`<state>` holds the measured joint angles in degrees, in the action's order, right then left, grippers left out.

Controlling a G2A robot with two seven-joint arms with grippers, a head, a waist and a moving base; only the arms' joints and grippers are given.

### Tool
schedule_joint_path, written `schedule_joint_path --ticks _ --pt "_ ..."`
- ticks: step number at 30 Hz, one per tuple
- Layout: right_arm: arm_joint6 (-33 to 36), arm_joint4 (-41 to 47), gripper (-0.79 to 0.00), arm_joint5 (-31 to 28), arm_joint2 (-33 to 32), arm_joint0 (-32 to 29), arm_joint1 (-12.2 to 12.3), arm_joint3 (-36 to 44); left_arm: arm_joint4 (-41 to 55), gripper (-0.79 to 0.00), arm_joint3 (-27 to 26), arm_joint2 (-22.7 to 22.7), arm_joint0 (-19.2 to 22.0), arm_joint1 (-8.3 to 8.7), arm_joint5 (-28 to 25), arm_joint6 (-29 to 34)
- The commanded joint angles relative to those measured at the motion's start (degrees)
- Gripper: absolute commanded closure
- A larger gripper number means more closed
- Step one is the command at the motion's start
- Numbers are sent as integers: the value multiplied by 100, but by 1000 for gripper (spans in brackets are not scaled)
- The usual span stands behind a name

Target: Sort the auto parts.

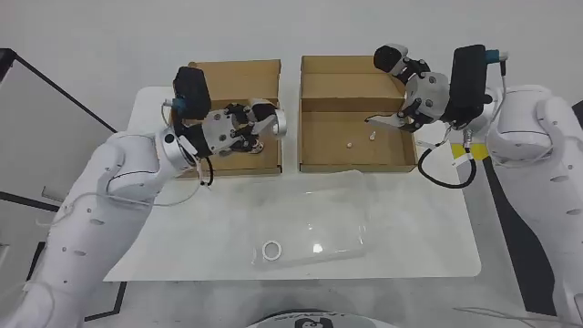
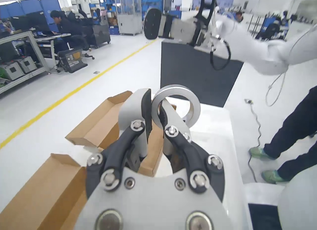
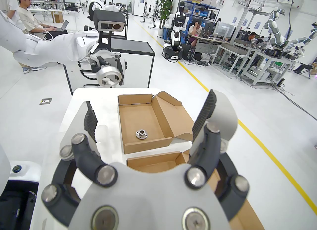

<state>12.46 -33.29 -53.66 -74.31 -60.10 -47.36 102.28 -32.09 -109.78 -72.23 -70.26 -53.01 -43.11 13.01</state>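
Observation:
My left gripper [image 2: 154, 109] is shut on the rim of a silver metal ring [image 2: 195, 109], held upright above the left cardboard box [image 1: 228, 77]. From above, the ring [image 1: 276, 123] is at that box's right side, with the left gripper [image 1: 260, 129] beside it. My right gripper [image 3: 149, 112] stands open with nothing between its fingers, and hangs over the right cardboard box [image 1: 339, 82] near its right wall [image 1: 390, 120]. A small silver flanged hub [image 3: 141, 134] lies on the left box's floor. Two small pale parts [image 1: 371, 133] lie in the right box.
A clear plastic bag [image 1: 319, 223] lies flat on the white table [image 1: 428, 237] in front of the boxes, and a white ring [image 1: 271, 251] sits at its near left corner. The box lids lie folded open along the far sides.

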Motion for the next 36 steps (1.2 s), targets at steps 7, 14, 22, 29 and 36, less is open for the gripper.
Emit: schedule_joint_path --ticks 7,14,22,29,36 --pt "0 0 -785 0 0 0 0 0 1508 0 92 50 -147 -48 -385 -401" --pt "0 0 -785 0 0 0 0 0 2656 0 127 360 -177 -135 -845 -704" --pt "0 0 -785 0 0 0 0 0 3475 0 78 594 -177 -239 -1216 -911" --pt "0 0 -785 0 0 0 0 0 4002 0 -152 644 -190 -290 -1489 -797" --pt "0 0 -785 0 0 0 0 0 4439 0 -365 478 -284 -336 -1489 -776"
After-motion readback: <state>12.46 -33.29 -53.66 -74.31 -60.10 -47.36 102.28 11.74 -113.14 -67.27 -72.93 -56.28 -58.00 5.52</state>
